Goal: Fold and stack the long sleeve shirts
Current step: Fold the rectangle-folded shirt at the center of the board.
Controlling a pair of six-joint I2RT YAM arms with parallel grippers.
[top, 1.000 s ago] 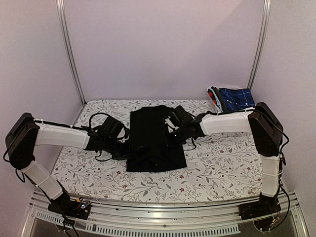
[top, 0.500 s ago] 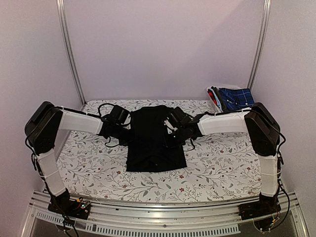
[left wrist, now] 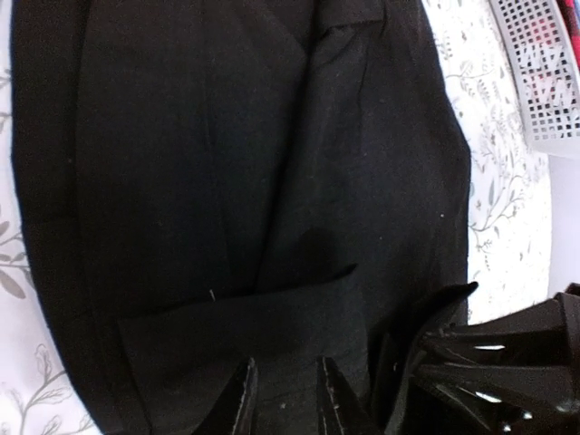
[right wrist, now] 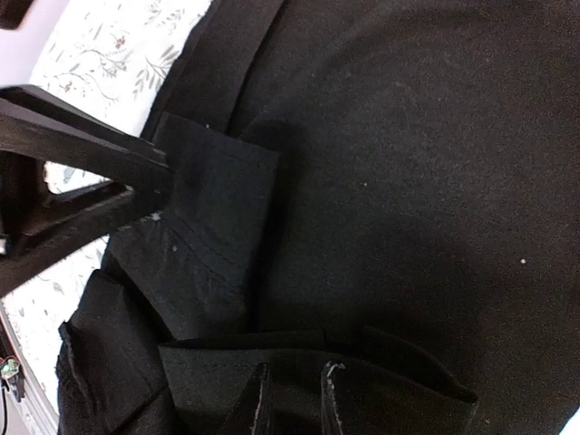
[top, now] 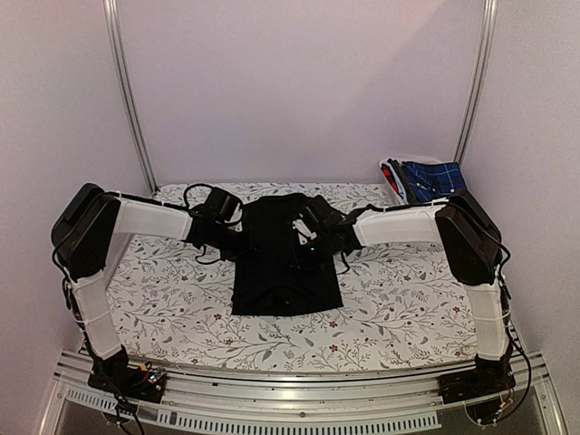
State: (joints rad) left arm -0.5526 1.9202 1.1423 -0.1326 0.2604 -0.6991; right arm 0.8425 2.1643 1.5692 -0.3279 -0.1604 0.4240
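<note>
The black shirt (top: 285,263) lies folded narrow in the middle of the tabletop (top: 408,299). The left claw (left wrist: 285,408) and right claw (right wrist: 292,403) sit low over its middle, one on each side. Their jaws stand slightly apart, and I cannot tell whether either grasps cloth.
</note>
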